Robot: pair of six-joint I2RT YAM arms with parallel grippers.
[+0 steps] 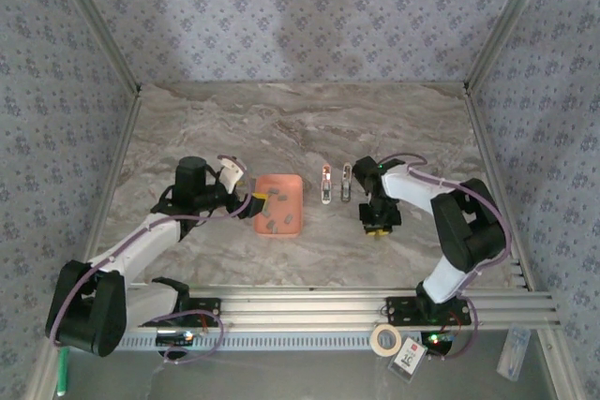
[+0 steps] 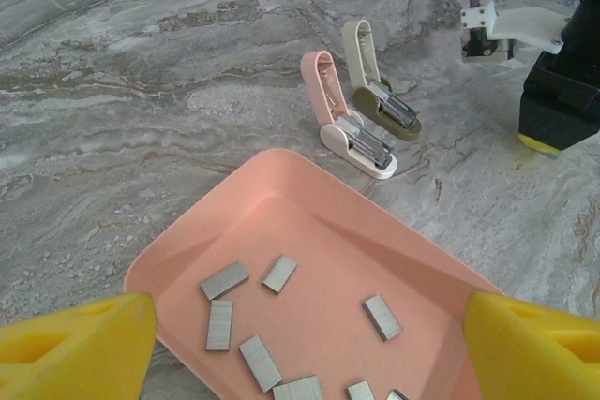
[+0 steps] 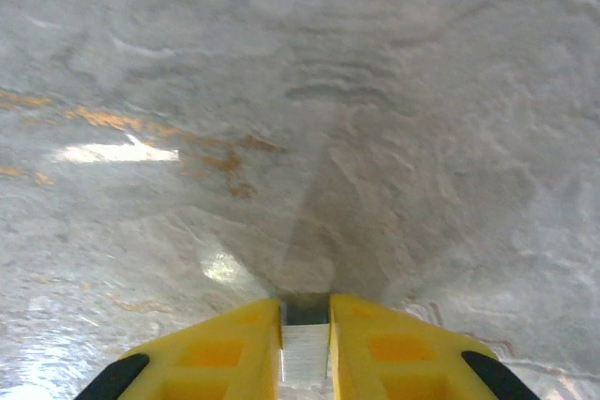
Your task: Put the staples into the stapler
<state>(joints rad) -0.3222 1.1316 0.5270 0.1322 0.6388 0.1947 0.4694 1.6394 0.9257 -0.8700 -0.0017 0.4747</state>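
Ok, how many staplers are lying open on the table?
2. The pink stapler lies open beyond the tray; the beige stapler lies beside it, to its right. None looks hidden.

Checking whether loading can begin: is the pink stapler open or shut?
Open. The pink stapler has its top arm swung up, baring the metal staple channel in its base.

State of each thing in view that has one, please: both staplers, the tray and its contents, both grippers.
Pink stapler: hinged open, magazine exposed.
Beige stapler: hinged open too.
Tray: holds loose staples, lying flat.
Left gripper: jaws wide open, empty, at the tray.
Right gripper: jaws shut on one staple strip.
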